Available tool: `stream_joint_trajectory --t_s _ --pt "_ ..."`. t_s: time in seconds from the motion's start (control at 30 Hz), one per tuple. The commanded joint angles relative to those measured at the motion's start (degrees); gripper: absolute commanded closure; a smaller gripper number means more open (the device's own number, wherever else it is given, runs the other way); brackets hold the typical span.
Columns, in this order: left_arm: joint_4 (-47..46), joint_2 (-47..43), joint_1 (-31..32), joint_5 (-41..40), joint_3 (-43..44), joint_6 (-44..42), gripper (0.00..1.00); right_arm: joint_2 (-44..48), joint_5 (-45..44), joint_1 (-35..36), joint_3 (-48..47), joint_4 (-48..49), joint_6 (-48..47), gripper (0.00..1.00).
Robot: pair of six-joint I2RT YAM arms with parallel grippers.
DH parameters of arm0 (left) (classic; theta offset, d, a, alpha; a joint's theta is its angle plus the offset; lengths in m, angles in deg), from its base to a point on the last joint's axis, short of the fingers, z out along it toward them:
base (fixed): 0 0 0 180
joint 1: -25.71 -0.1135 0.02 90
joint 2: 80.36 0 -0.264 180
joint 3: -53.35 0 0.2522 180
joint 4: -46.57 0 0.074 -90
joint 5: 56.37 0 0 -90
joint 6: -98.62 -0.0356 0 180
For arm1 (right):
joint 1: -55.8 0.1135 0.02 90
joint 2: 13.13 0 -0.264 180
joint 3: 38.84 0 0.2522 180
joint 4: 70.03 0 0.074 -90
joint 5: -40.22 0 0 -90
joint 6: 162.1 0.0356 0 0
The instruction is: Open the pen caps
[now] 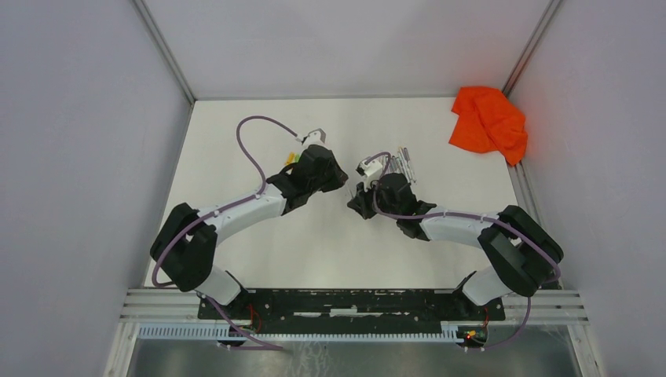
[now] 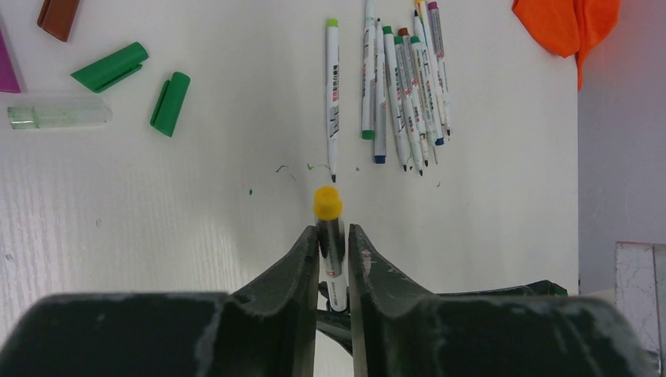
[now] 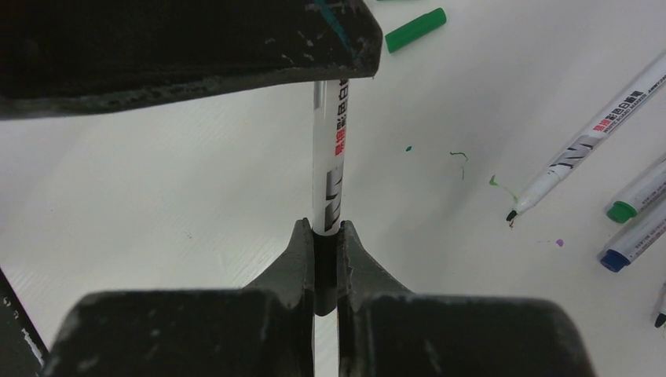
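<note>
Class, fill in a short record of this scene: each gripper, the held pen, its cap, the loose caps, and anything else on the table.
left gripper: jaws on either side of the pen, just below its yellow end plug; grip unclear
right gripper: shut on the same pen's dark cap
dark cap: still on
green caps: two, lying loose
loose pens: side by side, several tips bare
cloth: orange, at the far right corner

Boxed in on three sides by pale grey wall panels (image 1: 78, 157). Floored by a white table (image 1: 330, 251). Framed at back corners by aluminium posts (image 1: 165, 51). Lit evenly, possibly from overhead.
</note>
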State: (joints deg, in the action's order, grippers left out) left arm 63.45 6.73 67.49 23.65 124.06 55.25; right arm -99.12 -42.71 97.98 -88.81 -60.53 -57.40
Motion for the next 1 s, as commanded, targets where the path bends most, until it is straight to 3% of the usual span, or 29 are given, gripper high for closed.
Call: stream_joint_trajectory --t_s 0.0,0.23,0.27,0.33,0.6,0.77,0.97 --pt "-0.1 1.2 0.6 -0.9 2.7 -2.8 0.73 1.2 2.9 0.7 -2.0 1.8 -0.5 1.0" --pt "0.9 3.0 1.1 -2.6 4.1 -3.0 0.72 1.2 3.6 0.8 -1.9 2.0 -0.2 1.0" --pt "1.1 3.2 1.2 -2.8 4.4 -3.1 0.77 1.2 3.7 0.8 -1.9 2.1 0.0 1.0" --pt "1.7 3.6 1.5 -3.8 5.0 -3.4 0.96 1.0 3.8 0.8 -2.0 2.1 0.0 1.0" --pt "6.5 4.1 3.2 -13.5 9.8 -1.6 0.98 1.0 2.1 0.8 -1.4 0.2 -0.9 1.0" --pt "14.6 7.5 1.7 -18.4 19.9 0.6 0.98 2.0 -6.6 0.8 0.2 -4.8 -2.4 1.0" --pt "18.6 13.0 -5.7 -11.9 28.5 8.6 0.98 1.8 -20.6 1.4 1.5 -10.0 -1.8 1.0"
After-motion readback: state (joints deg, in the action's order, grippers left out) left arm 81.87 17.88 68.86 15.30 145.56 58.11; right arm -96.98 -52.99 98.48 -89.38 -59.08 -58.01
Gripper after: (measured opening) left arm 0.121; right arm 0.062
